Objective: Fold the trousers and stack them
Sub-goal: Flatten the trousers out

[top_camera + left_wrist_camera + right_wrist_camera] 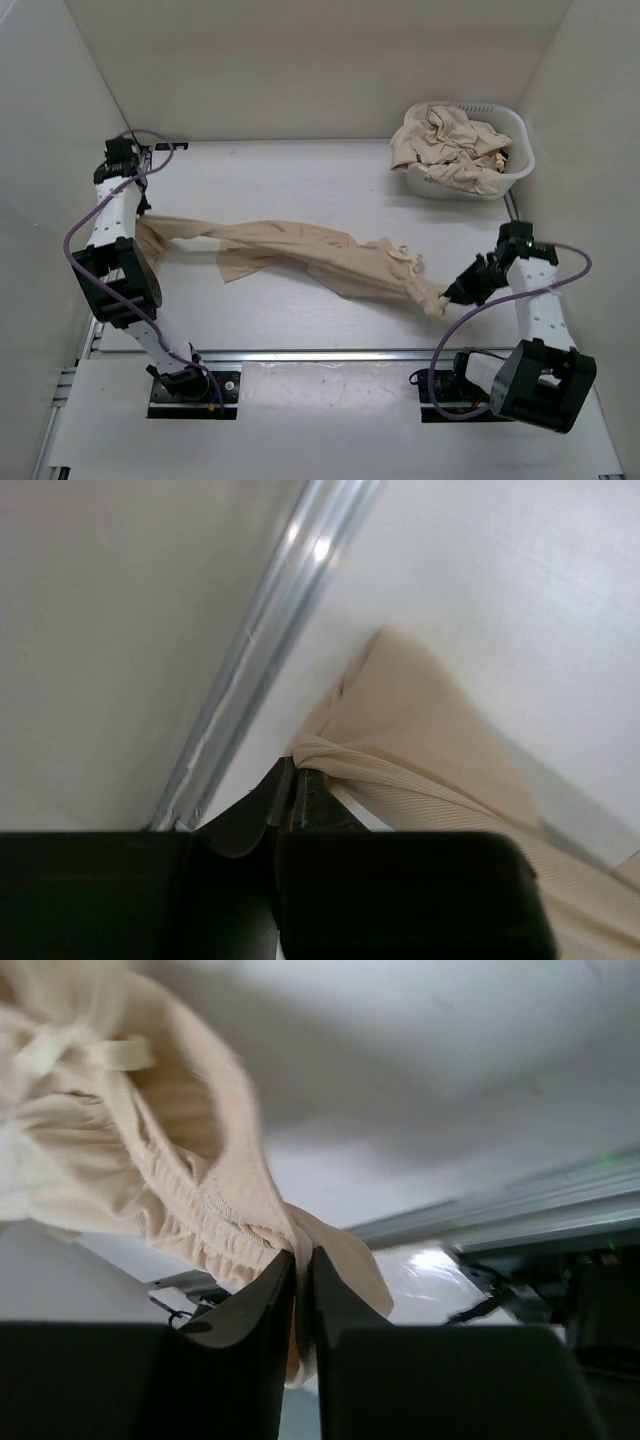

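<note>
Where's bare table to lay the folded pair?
Free: the far-left patch between the stretched trousers and the back wall, left of the basket; also the near strip between trousers and the rail. Crowded: the middle band and basket corner.

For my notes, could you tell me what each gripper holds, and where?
One pair of trousers: left gripper pinches a leg end, right gripper the gathered waistband.

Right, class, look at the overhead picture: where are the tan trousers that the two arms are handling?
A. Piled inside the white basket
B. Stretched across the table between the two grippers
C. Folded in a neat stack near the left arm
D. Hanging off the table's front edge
B: the trousers run across the table, one end pinched by the left gripper and the bunched, elasticated end pinched by the right gripper.
</note>
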`<state>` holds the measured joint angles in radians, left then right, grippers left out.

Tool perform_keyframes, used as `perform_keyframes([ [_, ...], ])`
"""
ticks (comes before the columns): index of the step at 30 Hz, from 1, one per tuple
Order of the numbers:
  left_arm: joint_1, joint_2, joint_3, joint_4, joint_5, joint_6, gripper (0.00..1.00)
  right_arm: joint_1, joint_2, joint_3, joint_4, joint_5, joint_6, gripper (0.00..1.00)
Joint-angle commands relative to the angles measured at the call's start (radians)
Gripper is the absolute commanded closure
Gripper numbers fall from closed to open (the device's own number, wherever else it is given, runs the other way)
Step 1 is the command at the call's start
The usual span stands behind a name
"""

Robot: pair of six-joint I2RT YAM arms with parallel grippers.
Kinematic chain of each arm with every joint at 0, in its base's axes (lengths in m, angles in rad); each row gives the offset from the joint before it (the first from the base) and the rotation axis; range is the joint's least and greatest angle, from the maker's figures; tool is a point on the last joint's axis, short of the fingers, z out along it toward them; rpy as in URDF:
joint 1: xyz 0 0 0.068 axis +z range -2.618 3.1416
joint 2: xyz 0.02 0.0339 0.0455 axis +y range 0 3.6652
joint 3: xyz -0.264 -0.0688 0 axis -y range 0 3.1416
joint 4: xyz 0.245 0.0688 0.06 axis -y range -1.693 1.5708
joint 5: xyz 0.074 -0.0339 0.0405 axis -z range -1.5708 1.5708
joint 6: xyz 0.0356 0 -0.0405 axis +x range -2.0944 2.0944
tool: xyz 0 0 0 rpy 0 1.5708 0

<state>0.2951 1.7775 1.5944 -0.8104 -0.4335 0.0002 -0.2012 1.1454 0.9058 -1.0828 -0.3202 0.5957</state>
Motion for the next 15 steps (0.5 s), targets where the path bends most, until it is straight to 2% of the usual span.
perform_keyframes([
  [1,0.001,-0.162,-0.19,-0.064,0.024,0.0,0.86,-0.095,-0.125,-0.228,-0.1,0.059,0.039,0.77],
  [2,0.001,-0.194,-0.294,-0.073,0.039,0.0,0.86,-0.131,-0.181,-0.261,-0.118,0.081,0.062,0.71],
  [5,0.001,-0.305,-0.458,-0.108,0.073,0.0,0.86,-0.132,-0.234,-0.318,-0.14,0.177,0.168,0.21],
  [6,0.001,-0.326,-0.49,-0.108,0.085,0.0,0.82,-0.132,-0.245,-0.318,-0.14,0.196,0.19,0.05],
  [7,-0.008,-0.351,-0.514,-0.125,0.085,0.0,0.73,-0.132,-0.245,-0.267,-0.131,0.216,0.206,0.01],
  [9,-0.008,-0.362,-0.539,-0.125,0.085,0.0,0.56,-0.132,-0.24,-0.199,-0.062,0.243,0.202,0.01],
  [10,-0.008,-0.362,-0.528,-0.125,0.085,0.0,0.26,-0.116,-0.227,-0.158,-0.036,0.244,0.163,0.02],
  [12,-0.008,-0.32,-0.448,-0.134,0.143,0.0,0.14,-0.043,-0.147,-0.029,0.026,0.282,0.133,0.07],
  [13,-0.019,-0.296,-0.406,-0.134,0.165,0.0,0.11,0.0,-0.104,0.019,0.035,0.312,0.122,0.07],
  [14,-0.037,-0.235,-0.362,-0.134,0.199,0.0,0.09,0.094,-0.004,0.118,0.035,0.366,0.113,0.08],
  [15,-0.053,-0.198,-0.265,-0.147,0.213,0.0,0.09,0.141,0.054,0.167,0.035,0.375,0.102,0.08],
])
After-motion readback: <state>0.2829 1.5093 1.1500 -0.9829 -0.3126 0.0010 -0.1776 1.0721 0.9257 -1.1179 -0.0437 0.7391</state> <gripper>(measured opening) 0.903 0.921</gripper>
